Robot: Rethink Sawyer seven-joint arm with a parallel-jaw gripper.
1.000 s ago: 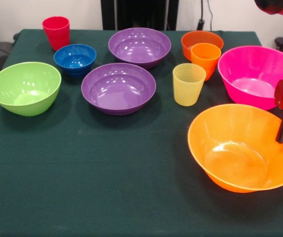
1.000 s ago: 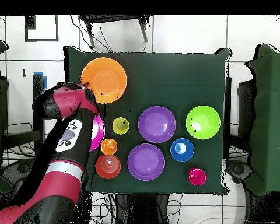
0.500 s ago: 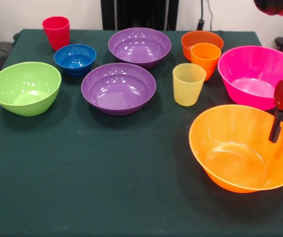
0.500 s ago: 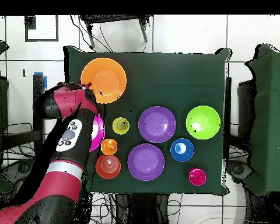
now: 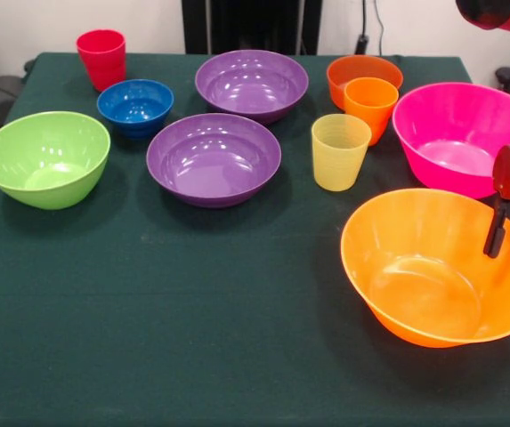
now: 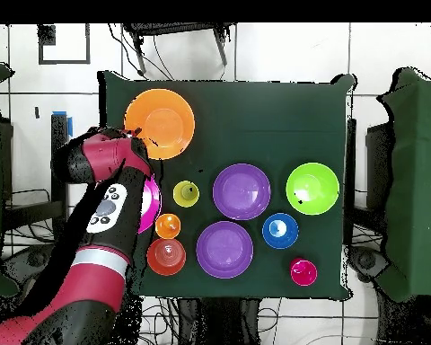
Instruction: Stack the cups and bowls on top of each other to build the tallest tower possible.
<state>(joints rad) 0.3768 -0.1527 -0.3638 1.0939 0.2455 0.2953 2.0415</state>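
The large glossy orange plastic bowl [image 5: 440, 267] is seen upright on the green-covered tabletop [image 5: 148, 294], just beside the large pink plastic bowl [image 5: 457, 135]. One dark finger of the jaws [image 5: 496, 233] is seen at the orange bowl's rim; whether they are apart or together cannot be told.

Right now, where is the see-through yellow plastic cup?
In the front view the translucent yellow plastic cup stands right of centre, just in front of the orange-yellow plastic cup, between the nearer purple plastic bowl and the large pink plastic bowl.

Hand [image 5: 497, 233] at large orange bowl's [image 5: 424, 276] rim
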